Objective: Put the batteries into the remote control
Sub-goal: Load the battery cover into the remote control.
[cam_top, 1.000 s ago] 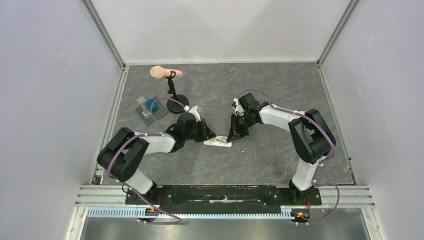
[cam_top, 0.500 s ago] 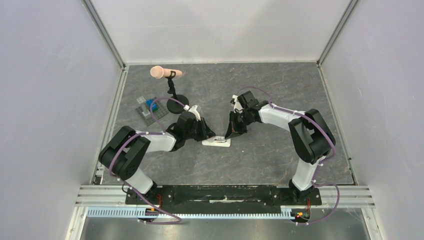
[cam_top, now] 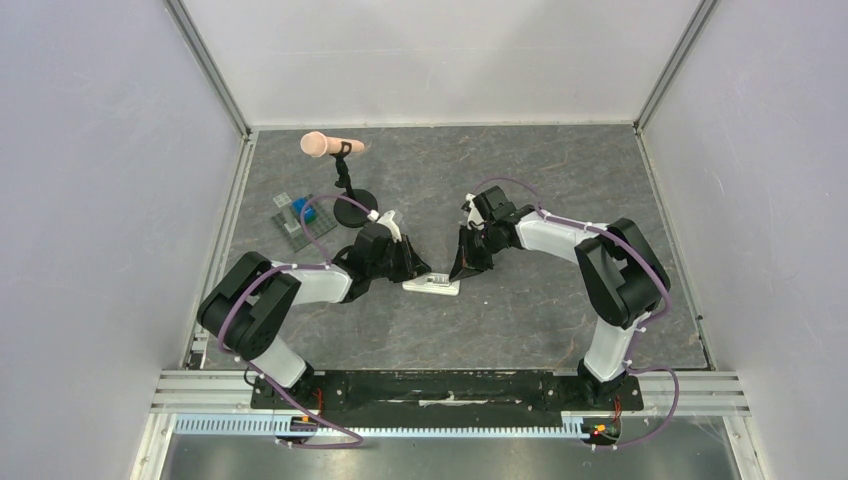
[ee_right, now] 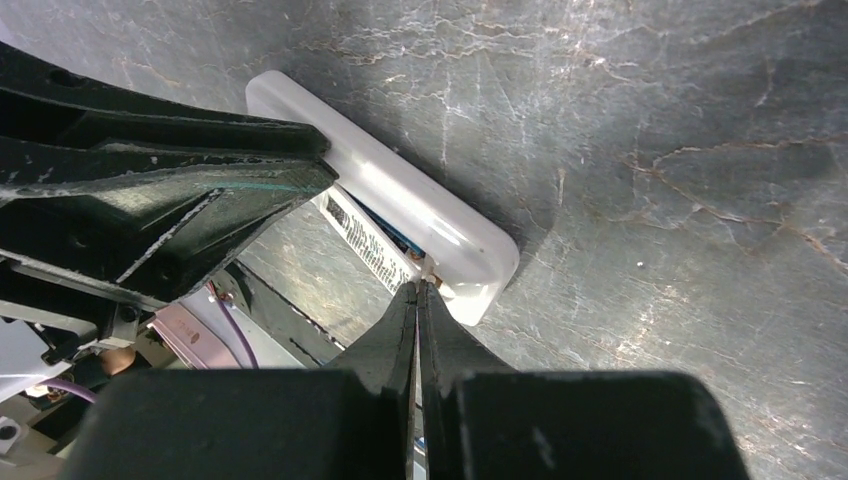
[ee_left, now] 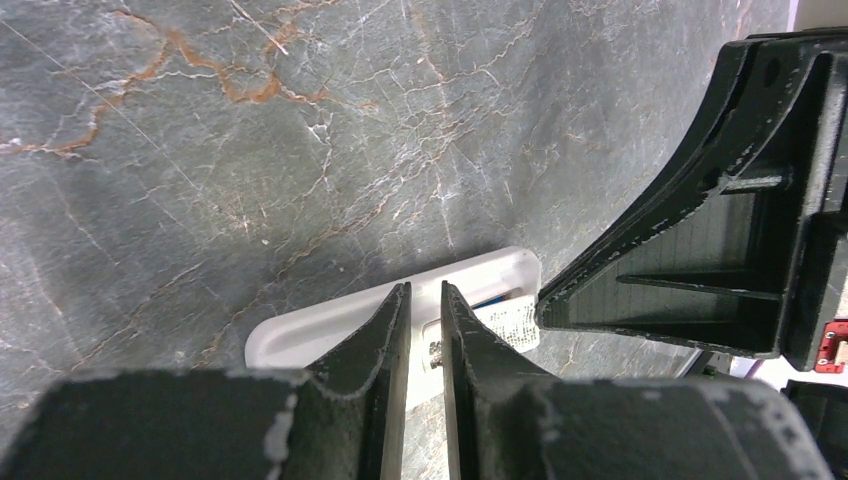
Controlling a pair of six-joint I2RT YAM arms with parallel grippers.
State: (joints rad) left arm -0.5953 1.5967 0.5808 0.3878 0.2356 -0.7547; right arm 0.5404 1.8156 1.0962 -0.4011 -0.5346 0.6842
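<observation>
The remote control (ee_right: 400, 205) is pinned between the nearly closed left gripper (ee_left: 424, 312) and the closed right gripper (ee_right: 418, 300); it could be tipped, spilling a battery.

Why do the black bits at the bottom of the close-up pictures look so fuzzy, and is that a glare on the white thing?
Left wrist view: the left jaws' fingers sit too near the lens, so they blur. Right wrist view: same for its fingers; a bright glare streak runs along the remote. Top view: even light, soft shadows.
</observation>
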